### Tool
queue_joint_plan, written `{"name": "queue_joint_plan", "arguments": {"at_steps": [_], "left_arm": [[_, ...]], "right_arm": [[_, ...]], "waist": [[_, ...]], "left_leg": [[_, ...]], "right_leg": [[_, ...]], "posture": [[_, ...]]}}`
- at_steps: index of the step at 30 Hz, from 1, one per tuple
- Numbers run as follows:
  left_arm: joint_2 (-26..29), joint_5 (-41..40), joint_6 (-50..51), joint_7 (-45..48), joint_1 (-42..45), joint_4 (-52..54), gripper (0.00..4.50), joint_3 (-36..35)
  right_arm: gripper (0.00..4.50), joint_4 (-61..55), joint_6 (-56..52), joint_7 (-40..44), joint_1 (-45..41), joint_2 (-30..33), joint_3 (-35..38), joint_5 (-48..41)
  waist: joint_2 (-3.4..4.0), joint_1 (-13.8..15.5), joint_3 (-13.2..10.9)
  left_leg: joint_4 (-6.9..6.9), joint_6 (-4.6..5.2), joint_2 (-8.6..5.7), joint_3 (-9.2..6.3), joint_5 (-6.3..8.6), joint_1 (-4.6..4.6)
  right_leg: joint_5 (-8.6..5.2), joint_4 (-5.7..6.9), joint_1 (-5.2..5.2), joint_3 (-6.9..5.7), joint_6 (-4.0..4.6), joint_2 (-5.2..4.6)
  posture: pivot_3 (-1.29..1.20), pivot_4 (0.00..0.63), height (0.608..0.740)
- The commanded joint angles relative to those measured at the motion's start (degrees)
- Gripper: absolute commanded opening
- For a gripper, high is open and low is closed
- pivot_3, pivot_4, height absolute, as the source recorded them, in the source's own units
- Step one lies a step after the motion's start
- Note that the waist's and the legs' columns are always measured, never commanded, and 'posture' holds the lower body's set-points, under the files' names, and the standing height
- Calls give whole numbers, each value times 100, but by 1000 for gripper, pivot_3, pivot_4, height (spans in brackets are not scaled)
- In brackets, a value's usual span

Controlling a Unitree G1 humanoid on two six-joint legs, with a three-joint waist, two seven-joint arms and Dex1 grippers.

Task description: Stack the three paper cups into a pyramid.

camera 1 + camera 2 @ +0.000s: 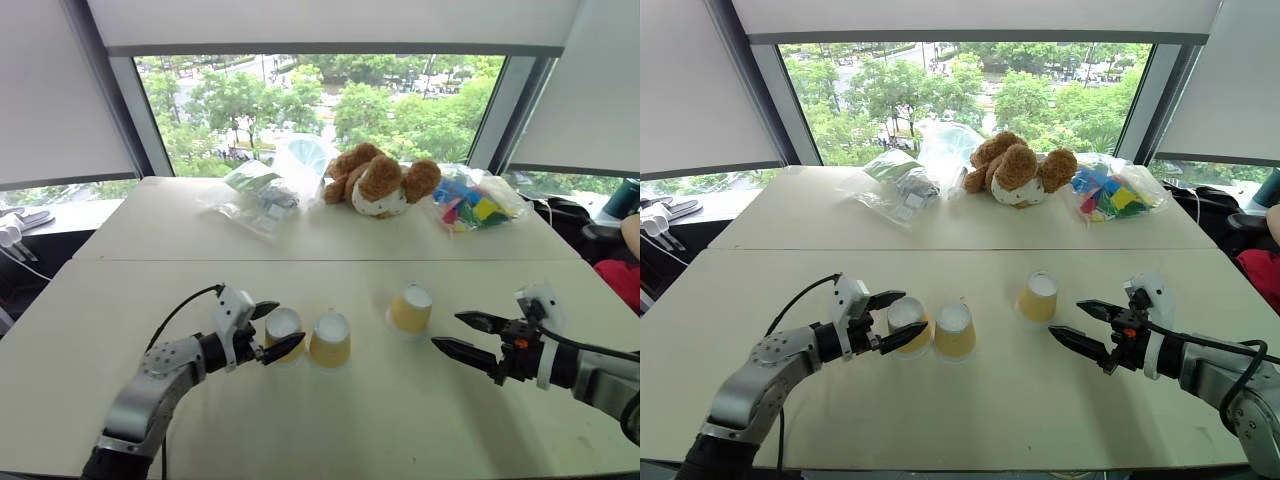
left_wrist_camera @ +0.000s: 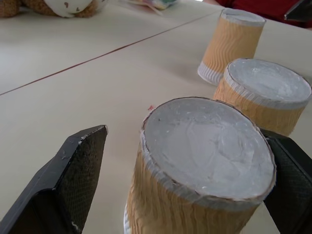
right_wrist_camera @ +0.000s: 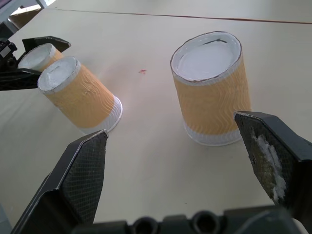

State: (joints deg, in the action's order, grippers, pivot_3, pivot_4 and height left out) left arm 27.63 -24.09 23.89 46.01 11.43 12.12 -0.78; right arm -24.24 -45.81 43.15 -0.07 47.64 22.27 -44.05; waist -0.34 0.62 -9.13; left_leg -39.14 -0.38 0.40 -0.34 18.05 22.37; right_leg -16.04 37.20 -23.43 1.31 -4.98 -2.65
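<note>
Cream table (image 1: 330,420) carries all three cups upside down. Nearest, the left gripper (image 1: 273,329) has its jaws spread around the left cup (image 1: 283,326), gripping nothing; the middle cup (image 1: 331,338) stands just beside, likely as base. The right gripper (image 1: 468,334), jaws wide and empty, faces the third cup (image 1: 411,307), which the right wrist view shows apart.

At the counter's (image 1: 150,230) far edge by the window: a brown plush toy (image 1: 378,180), a clear bag (image 1: 262,195) left of it, a bag of coloured blocks (image 1: 472,203) right.
</note>
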Motion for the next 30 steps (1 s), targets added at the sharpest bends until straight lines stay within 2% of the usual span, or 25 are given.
{"name": "queue_joint_plan", "arguments": {"at_steps": [1,8,16,20,26,30], "left_arm": [[387,-559,419,67,-154,655,4456,-602],[1361,-1514,1413,260,-905,1719,4456,-1387],[1276,-1593,1407,-58,-1071,1847,4456,-1443],[1504,-1829,1599,97,-1414,2069,4456,-1638],[2174,-2664,2222,271,-1520,2512,4456,-2094],[2624,-3492,2672,170,-1199,2893,4456,-2265]], "right_arm": [[4500,124,229,-68,-192,-61,101,86],[4500,731,507,-163,-674,-365,-168,319],[4500,1088,704,-40,-937,-492,-443,491],[4500,1098,739,-67,-883,-479,-401,526],[4500,1175,759,-100,-957,-582,-491,538],[4500,1321,816,15,-1122,-663,-732,634]], "waist": [[0,-12,0],[1,-8,0],[1,1,0],[1,-14,0],[2,-1,-1],[2,2,-1]], "left_leg": [[0,0,3,0,0,0],[3,0,6,2,0,-1],[4,0,0,1,0,0],[6,0,4,1,0,0],[8,0,7,1,0,0],[8,-1,4,2,0,0]], "right_leg": [[0,0,0,0,0,0],[0,-2,-1,2,1,-2],[-1,-5,0,1,1,-6],[-1,-6,-1,2,1,-5],[-1,-8,-1,2,3,-5],[-1,-9,-1,3,3,-9]], "posture": [[0,150,740],[0,150,740],[0,150,740],[0,150,740],[0,150,740],[0,150,740]]}}
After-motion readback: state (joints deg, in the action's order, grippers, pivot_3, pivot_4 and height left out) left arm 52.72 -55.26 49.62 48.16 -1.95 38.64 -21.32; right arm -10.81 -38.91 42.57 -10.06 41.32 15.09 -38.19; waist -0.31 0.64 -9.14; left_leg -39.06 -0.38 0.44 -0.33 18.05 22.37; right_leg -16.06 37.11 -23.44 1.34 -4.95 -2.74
